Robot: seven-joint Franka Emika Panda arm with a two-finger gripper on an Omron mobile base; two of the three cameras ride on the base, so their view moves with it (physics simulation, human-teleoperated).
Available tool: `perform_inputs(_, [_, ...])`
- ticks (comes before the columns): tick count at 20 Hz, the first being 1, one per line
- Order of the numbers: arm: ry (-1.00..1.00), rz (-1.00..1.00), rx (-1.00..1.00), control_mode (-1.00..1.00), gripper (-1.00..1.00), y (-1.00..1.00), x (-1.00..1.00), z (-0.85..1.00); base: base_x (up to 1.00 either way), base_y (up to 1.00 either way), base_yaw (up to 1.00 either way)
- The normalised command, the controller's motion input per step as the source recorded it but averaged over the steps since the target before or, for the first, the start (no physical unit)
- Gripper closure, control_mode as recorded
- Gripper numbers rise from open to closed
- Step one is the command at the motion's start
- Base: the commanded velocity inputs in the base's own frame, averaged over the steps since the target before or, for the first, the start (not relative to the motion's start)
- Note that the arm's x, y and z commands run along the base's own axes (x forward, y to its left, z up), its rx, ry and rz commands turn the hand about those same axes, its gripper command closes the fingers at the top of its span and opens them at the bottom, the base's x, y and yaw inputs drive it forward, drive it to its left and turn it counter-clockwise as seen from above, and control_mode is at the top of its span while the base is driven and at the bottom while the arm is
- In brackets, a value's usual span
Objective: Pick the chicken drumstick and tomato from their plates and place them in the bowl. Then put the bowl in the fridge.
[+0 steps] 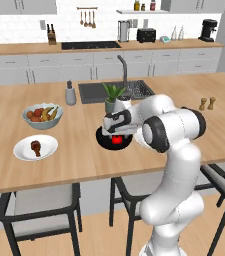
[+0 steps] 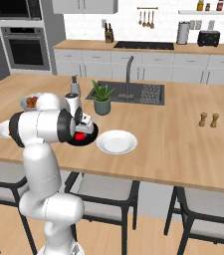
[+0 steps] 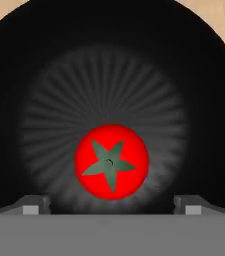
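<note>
Tomato (image 3: pixel 111 161): round, no long axis, green star stem facing straight up at the hand camera. Sits loose on the floor of the black bowl (image 3: pixel 109 60), slightly off centre. Bowl stands on the wooden bench (image 1: pixel 74 145), between two white plates. Arm: folded low over the bowl, hand pointing down. Gripper (image 3: pixel 111 205): released, fingers spread wide to either side of the tomato, not touching it. Chicken drumstick (image 1: pixel 36 147): on the left plate (image 1: pixel 23 150), long axis roughly up-down in the left base view. Right plate (image 2: pixel 116 142): bare.
</note>
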Motion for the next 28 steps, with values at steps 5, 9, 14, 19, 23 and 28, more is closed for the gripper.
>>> perform_inputs(5, [0.00,0.00,0.00,-1.00,-1.00,-0.03,-0.96,0.87,0.00,0.00,0.00])
perform_inputs(9, [0.01,-0.02,0.00,-1.00,-1.00,-0.35,-1.00,0.83,0.00,0.00,0.00])
perform_inputs(14, [0.05,-0.02,0.01,-1.00,-1.00,-0.51,-1.00,0.70,0.00,0.00,0.00])
perform_inputs(19, [0.02,-0.01,0.00,-1.00,-1.00,-0.27,-1.00,0.50,0.00,0.00,0.00])
perform_inputs(23, [0.00,0.02,0.00,-1.00,-1.00,-0.13,-0.86,0.36,0.00,0.00,0.00])
perform_inputs(28, [0.00,0.18,0.00,-1.00,-1.00,-0.03,-0.48,0.09,0.00,0.00,0.00])
